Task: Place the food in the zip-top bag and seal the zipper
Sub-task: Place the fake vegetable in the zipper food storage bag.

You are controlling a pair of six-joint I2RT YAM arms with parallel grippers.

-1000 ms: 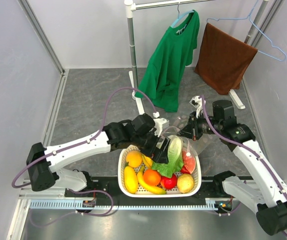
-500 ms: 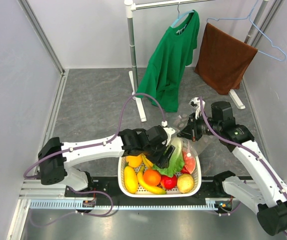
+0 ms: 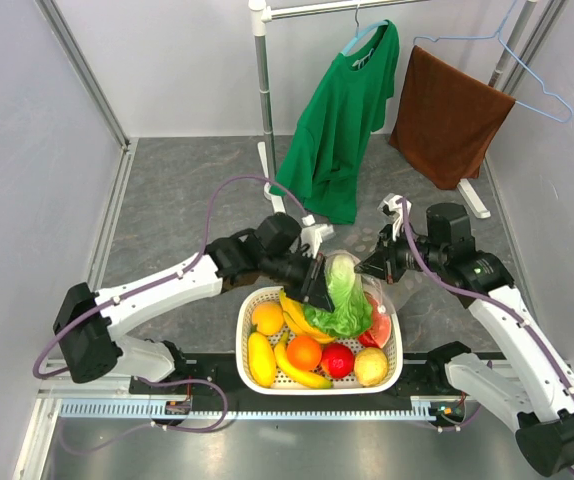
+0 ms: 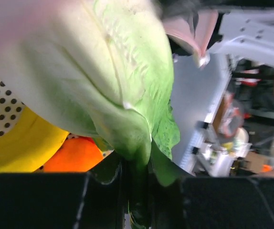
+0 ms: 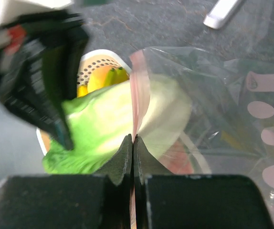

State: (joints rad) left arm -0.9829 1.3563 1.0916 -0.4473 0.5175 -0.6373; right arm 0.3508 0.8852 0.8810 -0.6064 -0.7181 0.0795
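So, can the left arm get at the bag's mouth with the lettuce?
Probably yes. The right pincer holds the zip-top bag up by its zipper, the lettuce in the left pincer sits at that edge, and nothing shows between them.

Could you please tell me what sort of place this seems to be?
Probably a robotics lab test cell: plain panel walls, a basket of toy produce as props, and a green shirt and brown towel on a rack.

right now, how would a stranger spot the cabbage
Find the white basket of toy fruit between the arms. Above its far rim hangs the cabbage, held by the left fingers. It is the only leafy green piece there.
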